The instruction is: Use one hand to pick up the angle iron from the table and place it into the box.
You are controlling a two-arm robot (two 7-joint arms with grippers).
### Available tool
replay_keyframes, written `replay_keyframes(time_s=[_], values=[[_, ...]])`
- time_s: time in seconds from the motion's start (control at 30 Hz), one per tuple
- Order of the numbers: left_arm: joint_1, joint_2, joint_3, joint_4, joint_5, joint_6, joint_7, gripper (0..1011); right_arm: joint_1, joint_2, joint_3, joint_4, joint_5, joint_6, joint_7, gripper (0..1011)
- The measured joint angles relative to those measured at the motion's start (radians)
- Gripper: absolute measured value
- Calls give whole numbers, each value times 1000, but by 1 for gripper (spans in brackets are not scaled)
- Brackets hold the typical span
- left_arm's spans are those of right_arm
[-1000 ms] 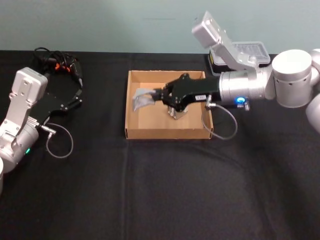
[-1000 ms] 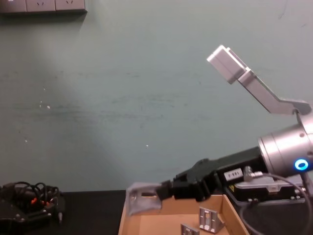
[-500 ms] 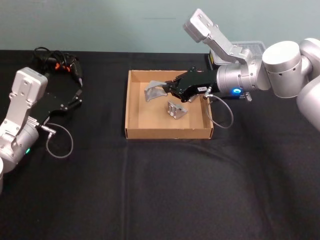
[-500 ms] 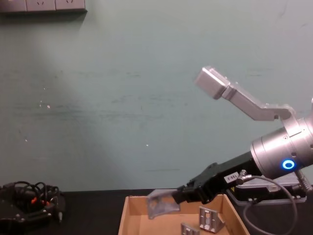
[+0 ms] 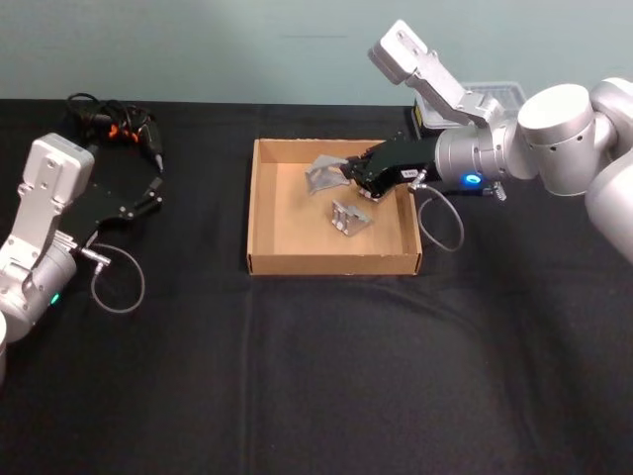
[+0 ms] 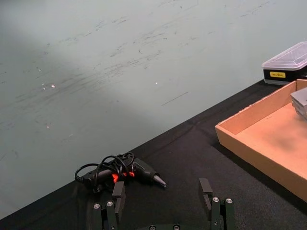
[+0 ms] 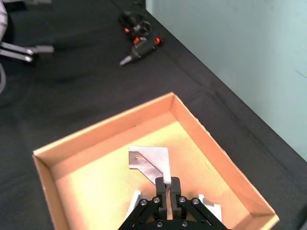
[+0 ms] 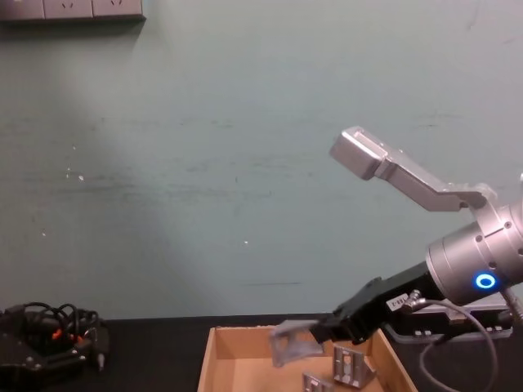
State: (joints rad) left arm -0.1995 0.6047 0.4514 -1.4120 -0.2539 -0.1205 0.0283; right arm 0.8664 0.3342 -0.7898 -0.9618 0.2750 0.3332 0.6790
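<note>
Right claw (image 5: 348, 174) reaches in from the right over the far half of the box (image 5: 263, 213), its fingers pinched narrow on one edge of an angle iron (image 5: 324, 174). The piece is carried clear of the box floor, tilted, with a slotted hole in one face showing in the right wrist view (image 7: 149, 160). In the chest view the same piece (image 8: 292, 340) hangs across the line of the box's far rim (image 8: 245, 331), mostly below it. A small white label sits on the claw body; its print is too small to read. A blue ring light glows on the arm behind it.

More angle irons (image 5: 349, 217) lie on the box floor, just below and beside the held one, apart from it.

The box rests on the black desk (image 5: 316, 376). Behind its right far corner stands a small black case (image 6: 284, 66) with clear lid and a yellow label, text unreadable.

Left claw (image 6: 163, 211) is parked at the desk's left side, fingers spread wide, holding nothing. Beyond it lies a black tool with looped cables (image 5: 116, 126)
</note>
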Motion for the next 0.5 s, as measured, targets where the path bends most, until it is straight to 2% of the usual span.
replay_keyframes(time_s=[0.13, 0.5], values=[[0, 0, 0, 0, 0, 0, 0, 1000, 2, -5, 0, 10, -16, 24, -7, 57], [0, 0, 0, 0, 0, 0, 0, 1000, 1, -4, -1, 7, -14, 19, -7, 73]])
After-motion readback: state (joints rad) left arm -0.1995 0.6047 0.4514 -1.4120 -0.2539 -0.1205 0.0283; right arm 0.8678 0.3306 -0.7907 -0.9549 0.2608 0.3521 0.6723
